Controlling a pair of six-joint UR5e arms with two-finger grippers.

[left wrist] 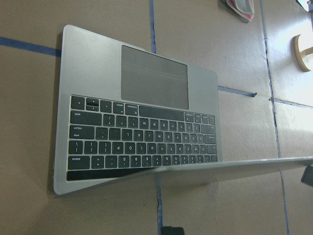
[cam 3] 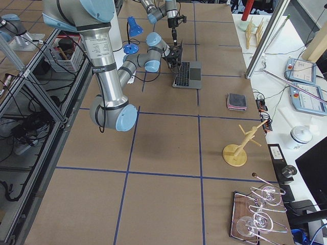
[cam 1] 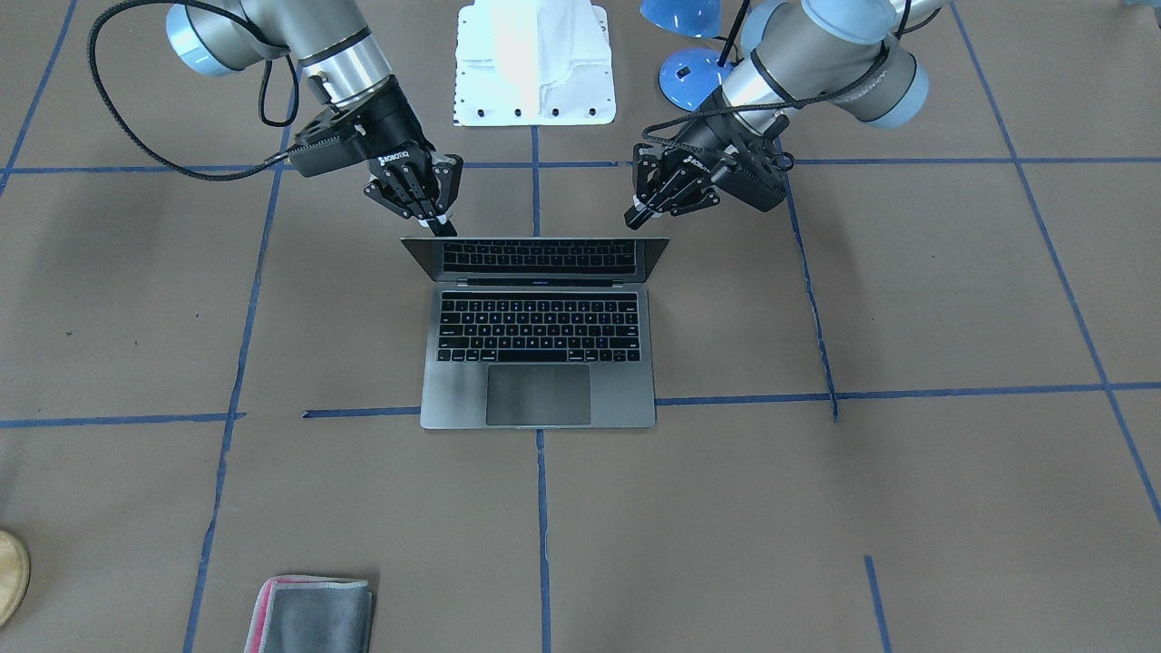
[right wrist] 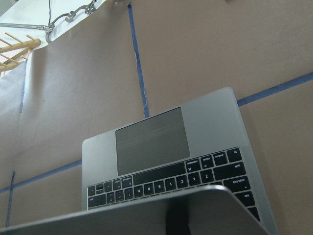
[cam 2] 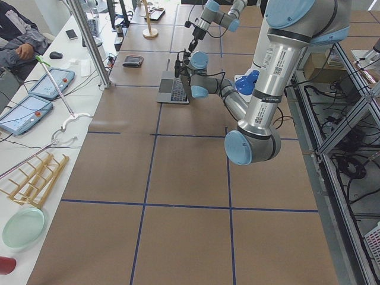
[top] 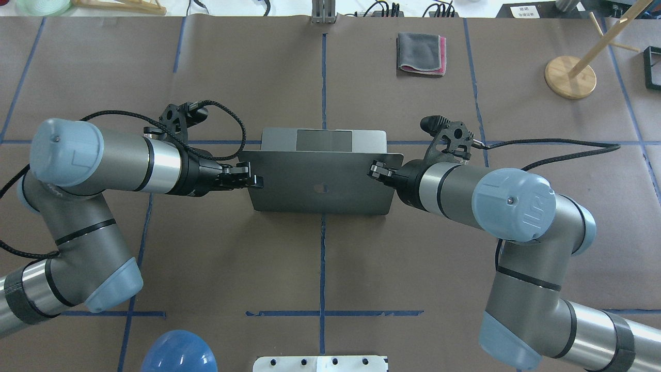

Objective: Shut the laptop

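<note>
**Laptop [cam 1: 537, 326] at mid-worktop [cam 1: 816, 508].** The hinge is on the robot's side and the trackpad on the far side. The lid is tilted partway over the keyboard, with its logo face turned up in the overhead view. The left tool [cam 1: 637, 216], fingers drawn narrow, sits just behind the lid's left top corner. The right tool [cam 1: 442, 225] — equally narrow — touches the right top corner. The 2 tools hold nothing.

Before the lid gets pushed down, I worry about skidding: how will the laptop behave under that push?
The laptop probably pivots stiffly at its hinge, with the metal lid moving as one rigid panel. Lying flat and low on the paper-covered table, it seems unlikely to tip, but its thin base might slide slightly.
</note>
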